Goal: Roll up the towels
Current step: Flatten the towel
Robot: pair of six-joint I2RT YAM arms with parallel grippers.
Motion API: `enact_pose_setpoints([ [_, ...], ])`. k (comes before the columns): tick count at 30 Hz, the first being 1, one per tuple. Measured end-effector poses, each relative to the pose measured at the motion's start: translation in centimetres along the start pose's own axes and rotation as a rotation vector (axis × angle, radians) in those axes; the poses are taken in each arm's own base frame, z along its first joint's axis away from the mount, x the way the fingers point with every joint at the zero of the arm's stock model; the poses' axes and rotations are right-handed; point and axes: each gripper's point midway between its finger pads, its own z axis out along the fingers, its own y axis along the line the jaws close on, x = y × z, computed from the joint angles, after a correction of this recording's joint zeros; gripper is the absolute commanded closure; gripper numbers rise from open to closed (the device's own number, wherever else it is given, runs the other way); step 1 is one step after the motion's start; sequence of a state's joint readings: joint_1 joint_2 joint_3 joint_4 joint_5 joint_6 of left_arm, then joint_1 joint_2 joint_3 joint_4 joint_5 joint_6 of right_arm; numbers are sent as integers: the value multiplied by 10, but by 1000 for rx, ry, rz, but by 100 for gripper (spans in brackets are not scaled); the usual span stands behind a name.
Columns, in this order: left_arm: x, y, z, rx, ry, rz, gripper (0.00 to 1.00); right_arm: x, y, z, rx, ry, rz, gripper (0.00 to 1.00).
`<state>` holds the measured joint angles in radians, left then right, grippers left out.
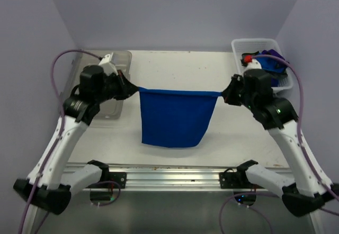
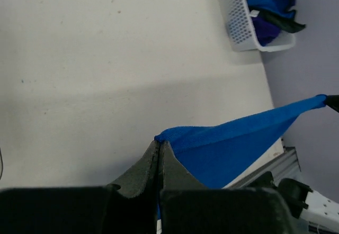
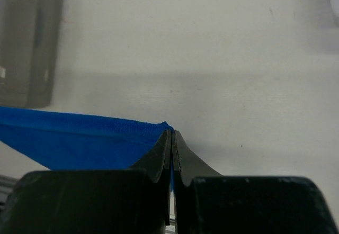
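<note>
A royal blue towel (image 1: 175, 116) hangs stretched in the air above the middle of the table, its top edge pulled taut between both arms. My left gripper (image 1: 135, 89) is shut on the towel's top left corner (image 2: 161, 137). My right gripper (image 1: 222, 93) is shut on the top right corner (image 3: 167, 125). The towel's lower edge droops in a curve toward the table's near side. More towels (image 1: 271, 59), blue and purple, lie bunched in the white basket (image 1: 239, 47) at the back right, also visible as a pile (image 2: 267, 6) in the left wrist view.
A clear plastic bin (image 1: 119, 64) stands at the back left behind the left arm, seen as a dark box (image 3: 26, 43) in the right wrist view. A metal rail (image 1: 169, 173) runs along the table's near edge. A red cable fitting sits on the right arm.
</note>
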<state>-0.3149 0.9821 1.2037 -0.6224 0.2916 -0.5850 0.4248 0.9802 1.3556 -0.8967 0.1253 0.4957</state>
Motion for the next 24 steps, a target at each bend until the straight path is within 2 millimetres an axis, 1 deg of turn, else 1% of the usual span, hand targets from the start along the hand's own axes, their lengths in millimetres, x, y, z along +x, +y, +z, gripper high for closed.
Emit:
enact_pose_setpoints([
  [2,9,29,44,-90,78,-27,100,12,-8,39,82,81,-24,100],
  [3,15,43,65,-126,114,-39,100,18,-13,63,126,128,-41,100],
  [5,36,82,113,-234,225,-62,100,30,-20,114,201,209,-77,100],
  [6,47,101,136,-282,273,-71,100,39,-26,140,241,264,-94,100],
  [7,58,119,154,-325,317,-81,100,44,-30,166,269,299,-108,100],
  [8,68,135,170,-362,355,-88,100,49,-34,191,292,334,-117,100],
  [9,77,148,181,-393,386,-90,100,52,-37,211,307,352,-121,100],
  [10,84,160,191,-418,410,-91,100,56,-42,233,322,370,-121,100],
  [12,90,176,202,-457,435,-87,100,64,-53,266,349,404,-123,100],
  [14,82,182,209,-476,426,-77,100,67,-61,288,365,422,-125,100],
  [16,64,183,217,-473,388,-58,100,64,-64,301,370,418,-121,100],
  [18,42,182,225,-464,340,-42,100,56,-63,311,366,399,-113,100],
  [19,33,182,229,-460,321,-34,100,51,-62,315,361,388,-108,100],
  [21,24,183,235,-454,298,-31,100,43,-60,318,351,367,-101,100],
  [24,25,185,234,-452,306,-36,100,40,-58,315,336,360,-94,100],
])
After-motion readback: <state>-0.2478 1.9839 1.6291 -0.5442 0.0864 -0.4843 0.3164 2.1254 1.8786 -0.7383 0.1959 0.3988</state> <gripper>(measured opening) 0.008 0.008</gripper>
